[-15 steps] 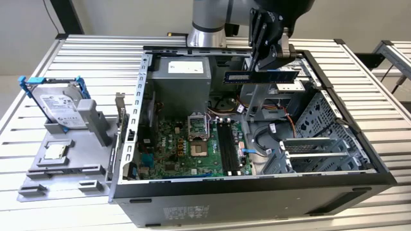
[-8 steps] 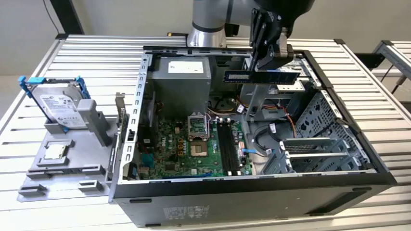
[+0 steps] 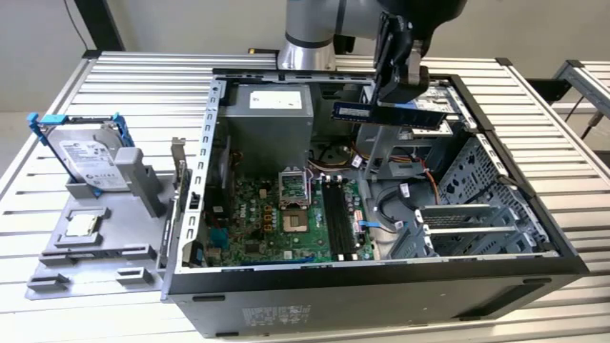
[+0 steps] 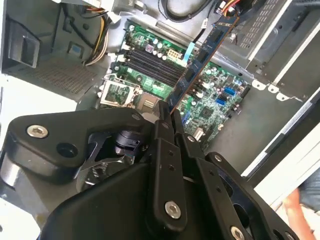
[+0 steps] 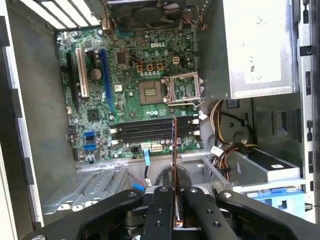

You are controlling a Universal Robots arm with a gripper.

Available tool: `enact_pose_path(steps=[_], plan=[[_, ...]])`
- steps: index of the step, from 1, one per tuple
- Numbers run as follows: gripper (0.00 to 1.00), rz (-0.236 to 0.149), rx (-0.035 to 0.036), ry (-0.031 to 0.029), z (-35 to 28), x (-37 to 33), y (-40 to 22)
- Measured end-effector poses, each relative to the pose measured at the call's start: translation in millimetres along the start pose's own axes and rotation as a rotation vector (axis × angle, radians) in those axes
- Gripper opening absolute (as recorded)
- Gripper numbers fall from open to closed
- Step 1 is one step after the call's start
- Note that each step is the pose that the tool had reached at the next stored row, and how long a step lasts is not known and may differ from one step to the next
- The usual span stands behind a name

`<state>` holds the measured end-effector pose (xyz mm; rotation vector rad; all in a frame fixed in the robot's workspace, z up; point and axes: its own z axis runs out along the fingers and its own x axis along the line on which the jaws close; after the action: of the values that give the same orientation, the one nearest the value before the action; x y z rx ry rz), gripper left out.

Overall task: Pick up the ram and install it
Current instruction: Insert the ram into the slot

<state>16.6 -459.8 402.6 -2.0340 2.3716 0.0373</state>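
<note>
- Ram (image 3: 389,114), slim dark blue-green circuit stick: upper centre of the exterior view, held above the open dark computer case (image 3: 381,304).
- Black gripper (image 3: 398,91): clamped on the Ram's top edge.

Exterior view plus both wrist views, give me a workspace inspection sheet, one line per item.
Surface: slatted metal table carrying an open computer case.
Job's things: ram held above the case, not yet seated; black slots look empty.
Clutter: hard drive and square silver chip on a grey fixture.
Grasping part: hand shut on the ram.
Cables: wire bundles inside the case.
Surroundings: another slatted table at the exterior view's right.
</note>
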Motion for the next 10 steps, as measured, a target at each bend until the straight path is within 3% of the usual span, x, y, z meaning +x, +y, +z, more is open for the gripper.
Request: enact_pose_path(steps=[10], plan=[[0.0,0.055,0.0015,-0.0004,0.0,0.0,0.0]])
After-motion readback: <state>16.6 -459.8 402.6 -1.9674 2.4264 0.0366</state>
